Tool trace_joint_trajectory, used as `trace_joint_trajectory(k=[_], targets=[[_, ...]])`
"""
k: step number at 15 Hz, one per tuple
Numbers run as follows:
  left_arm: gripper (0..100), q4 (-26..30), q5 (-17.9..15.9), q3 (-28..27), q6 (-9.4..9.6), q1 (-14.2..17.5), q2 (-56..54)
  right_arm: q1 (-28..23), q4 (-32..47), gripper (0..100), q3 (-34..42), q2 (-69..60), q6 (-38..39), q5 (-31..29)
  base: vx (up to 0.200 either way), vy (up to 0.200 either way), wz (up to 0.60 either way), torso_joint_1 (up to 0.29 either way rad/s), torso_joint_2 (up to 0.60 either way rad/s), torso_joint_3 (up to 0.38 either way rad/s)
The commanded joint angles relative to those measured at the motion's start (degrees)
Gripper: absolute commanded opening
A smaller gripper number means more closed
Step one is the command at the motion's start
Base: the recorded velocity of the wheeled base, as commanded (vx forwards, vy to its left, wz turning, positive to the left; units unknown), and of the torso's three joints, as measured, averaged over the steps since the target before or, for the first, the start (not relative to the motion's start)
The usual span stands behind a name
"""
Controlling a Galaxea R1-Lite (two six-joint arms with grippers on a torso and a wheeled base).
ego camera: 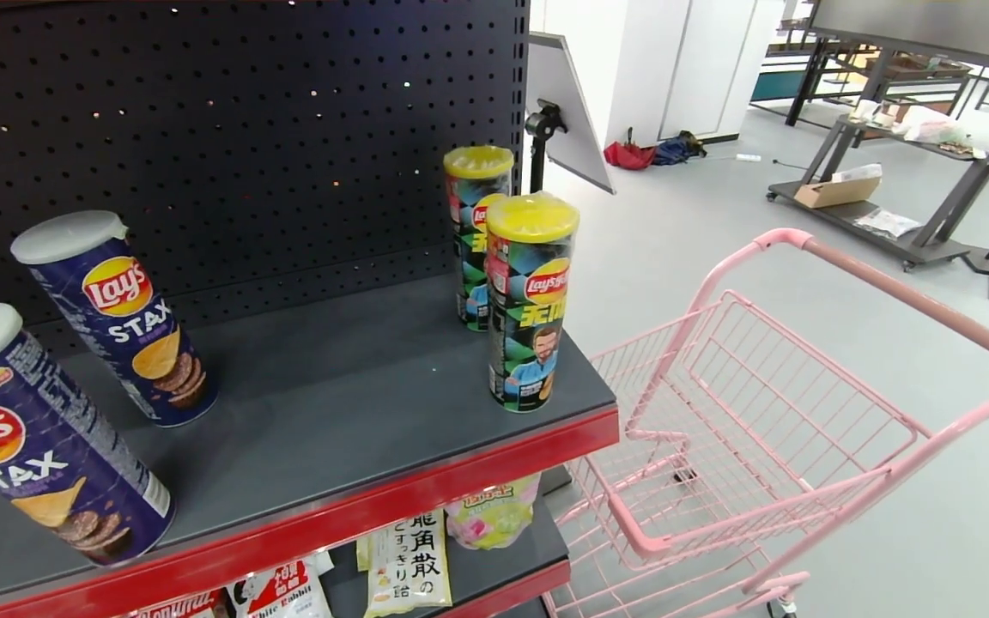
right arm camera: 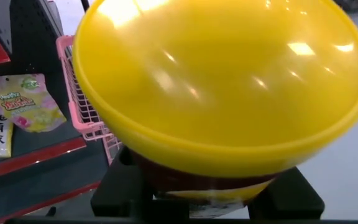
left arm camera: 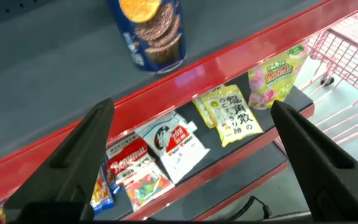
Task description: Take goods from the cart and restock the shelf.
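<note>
In the right wrist view a chips can with a yellow lid sits close to the camera, and my right gripper is shut on its body below the lid. My left gripper hangs open and holds nothing, in front of the shelf's red edge, below a blue chips can. On the grey shelf board two yellow-lidded cans stand upright at the right end. Two blue cans stand at the left. The pink cart is parked right of the shelf, with no goods visible in its basket.
Snack bags lie on the lower shelf under the red edge. A black pegboard backs the shelf. Across the grey floor at the far right stand metal racks holding a cardboard box.
</note>
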Motion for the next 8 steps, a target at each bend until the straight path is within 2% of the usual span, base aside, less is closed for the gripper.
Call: trace_joint_trajectory(k=[1,6,8], targets=[[100,0.0,0.0,0.1,-0.01,0.1,0.0,0.0,0.0,0,0.3,0.6,0.0,0.1,0.0,0.0,0.6,0.002,-0.01,-0.012],[100,0.1,0.0,0.5,-0.01,0.1,0.0,0.1,-0.9,0,0.3,2.1,0.0,0.2,0.0,0.0,0.6,0.004,0.0,0.004],[100,0.0,-0.3,0.6,0.08,0.0,0.0,0.1,-1.0,0,0.8,2.1,0.0,0.1,0.0,0.0,0.0,0.0,0.0,0.0]])
